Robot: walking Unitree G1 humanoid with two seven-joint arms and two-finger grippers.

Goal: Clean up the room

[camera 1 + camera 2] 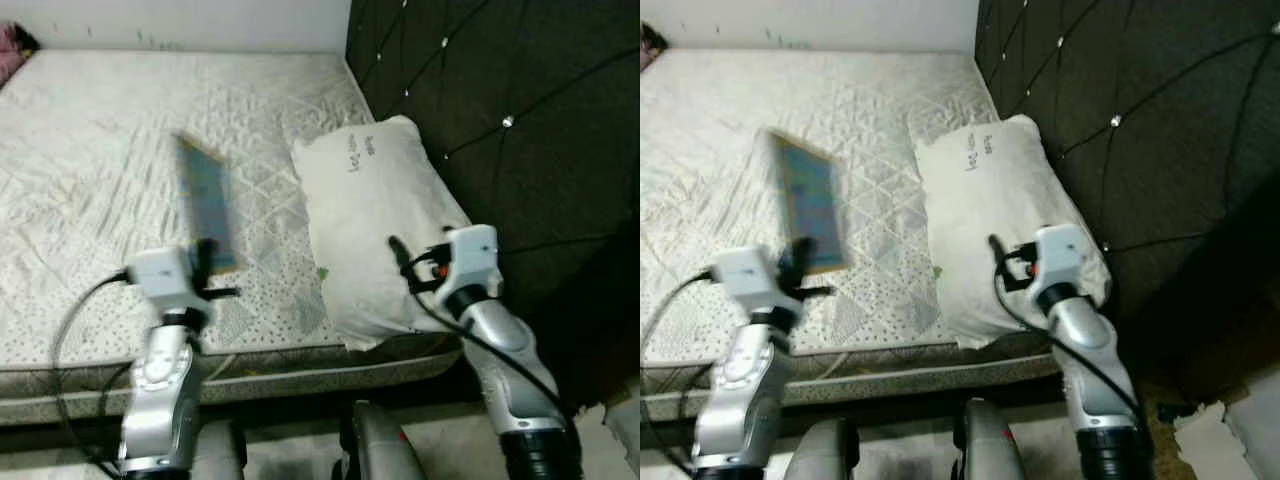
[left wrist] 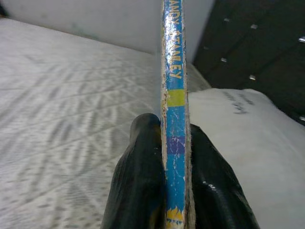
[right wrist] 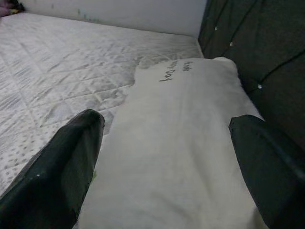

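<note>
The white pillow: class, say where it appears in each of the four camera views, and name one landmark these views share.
Left eye view: the white pillow lies right of centre, against the dark headboard.
Right eye view: centre, beside the headboard.
Left wrist view: right side, behind the held book.
Right wrist view: centre, between the open right gripper fingers.
Shared landmark: the tufted headboard.

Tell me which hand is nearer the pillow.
Right. The right hand hovers open over the pillow; the left hand grips a book over the mattress beside it.
</note>
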